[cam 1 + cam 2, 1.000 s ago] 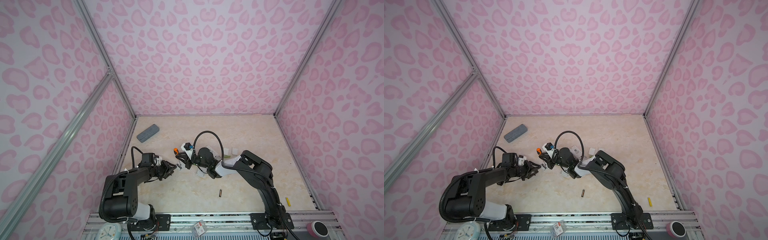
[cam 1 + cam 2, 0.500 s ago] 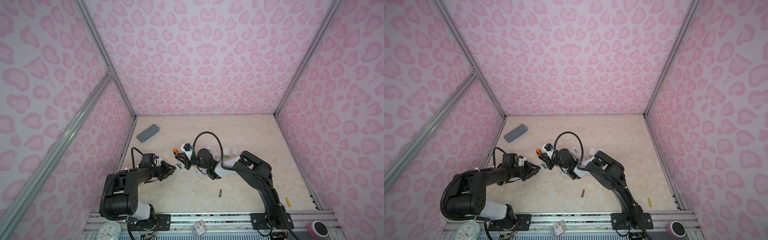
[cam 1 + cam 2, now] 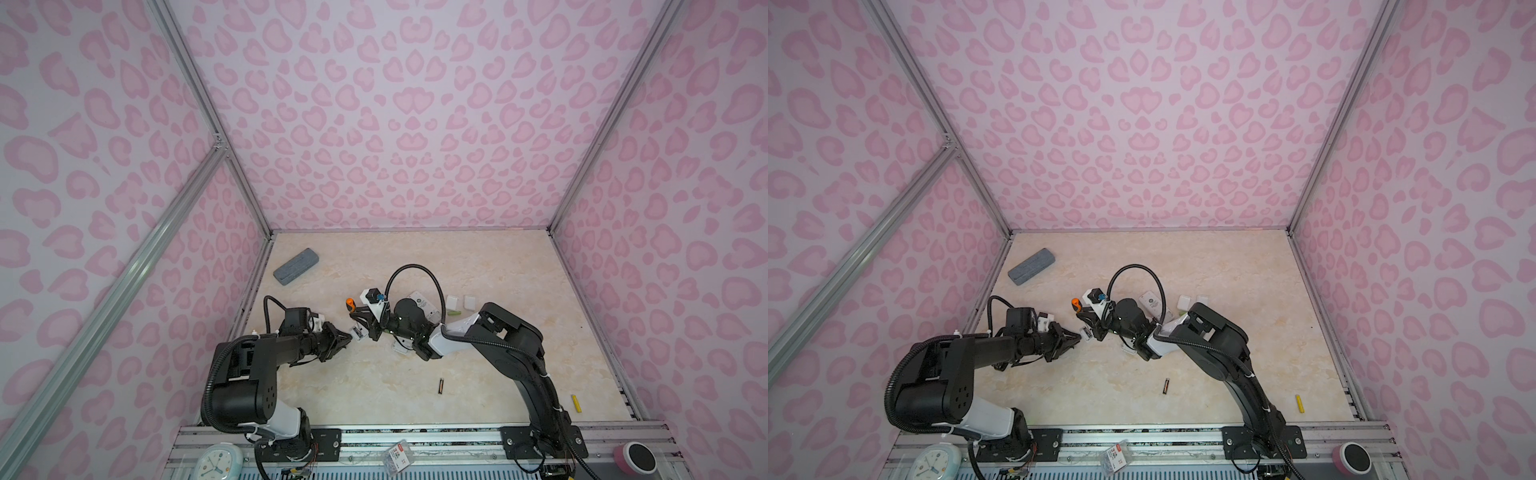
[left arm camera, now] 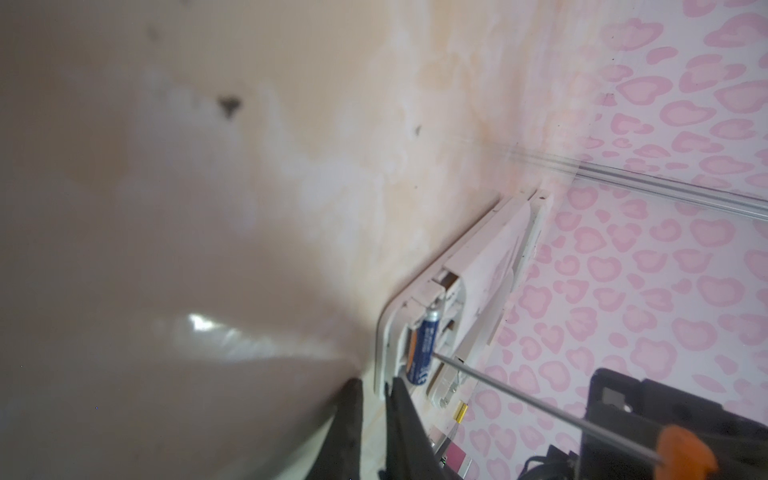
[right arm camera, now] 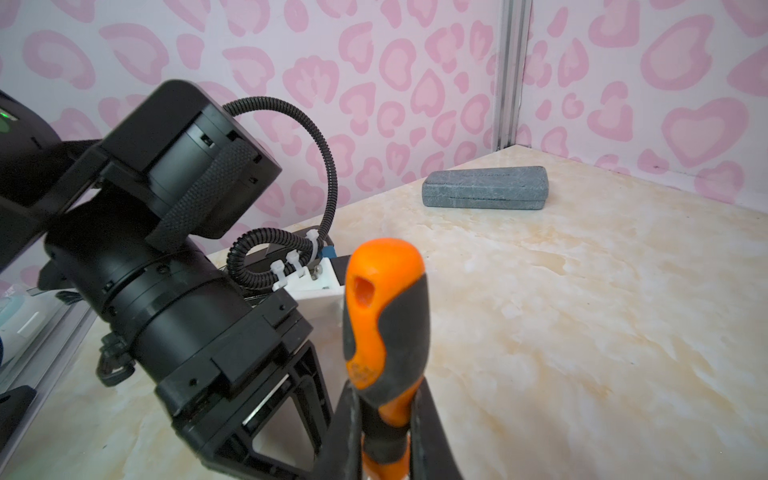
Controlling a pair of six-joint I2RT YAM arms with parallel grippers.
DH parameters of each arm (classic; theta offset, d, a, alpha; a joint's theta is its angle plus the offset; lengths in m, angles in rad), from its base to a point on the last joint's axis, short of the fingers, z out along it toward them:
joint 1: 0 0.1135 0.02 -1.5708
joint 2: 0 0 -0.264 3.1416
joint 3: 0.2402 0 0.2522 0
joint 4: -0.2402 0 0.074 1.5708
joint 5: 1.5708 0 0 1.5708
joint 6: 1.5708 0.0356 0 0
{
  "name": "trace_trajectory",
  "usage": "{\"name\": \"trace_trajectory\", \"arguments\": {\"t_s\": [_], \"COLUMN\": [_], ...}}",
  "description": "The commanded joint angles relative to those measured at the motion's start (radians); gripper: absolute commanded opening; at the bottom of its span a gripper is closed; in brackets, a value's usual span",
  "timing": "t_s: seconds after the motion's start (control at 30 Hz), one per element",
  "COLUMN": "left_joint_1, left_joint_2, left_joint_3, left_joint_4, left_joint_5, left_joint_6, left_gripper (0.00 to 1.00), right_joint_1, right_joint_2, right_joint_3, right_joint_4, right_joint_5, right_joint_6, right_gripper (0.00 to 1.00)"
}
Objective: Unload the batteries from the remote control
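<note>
Right gripper: clamped on the handle of the screwdriver, whose shaft tip touches the blue battery.
Left gripper: jaws nearly together at the end of the open remote. I cannot tell whether they pinch it.
Compartment: uncovered, with the blue battery lying inside.
Loose cells: the dark battery lies well apart from the open remote, toward the front rail. The green battery lies beyond the right arm.
Around: a second remote and two cover plates sit behind that arm. A yellow cylinder and a grey case both lie far from the open remote.
</note>
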Motion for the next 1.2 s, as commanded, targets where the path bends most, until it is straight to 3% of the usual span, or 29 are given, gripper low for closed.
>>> {"name": "trace_trajectory", "arguments": {"t_s": [0.0, 0.2, 0.5, 0.83, 1.17], "left_joint_1": [-0.002, -0.016, -0.027, -0.029, -0.026], "left_joint_2": [0.012, 0.019, 0.012, 0.003, -0.073], "left_joint_3": [-0.01, -0.007, -0.001, 0.01, 0.01], "left_joint_4": [-0.008, 0.006, 0.005, -0.018, -0.058], "left_joint_5": [-0.039, -0.04, -0.045, -0.047, -0.073], "left_joint_6": [-0.005, -0.021, -0.036, -0.031, -0.036], "left_gripper": [0.13, 0.05, 0.04, 0.04, 0.04], "right_joint_1": [0.002, 0.007, 0.025, 0.005, -0.002], "right_joint_2": [0.005, 0.003, -0.005, 0.002, 0.005], "right_joint_3": [0.002, -0.014, -0.048, -0.045, 0.028], "right_joint_4": [-0.009, 0.004, 0.028, 0.148, 0.018], "right_joint_5": [0.024, 0.06, 0.145, 0.129, 0.134], "right_joint_6": [0.004, 0.017, 0.006, 0.178, 0.153], "right_gripper": [0.0, 0.0, 0.0, 0.0, 0.0]}}
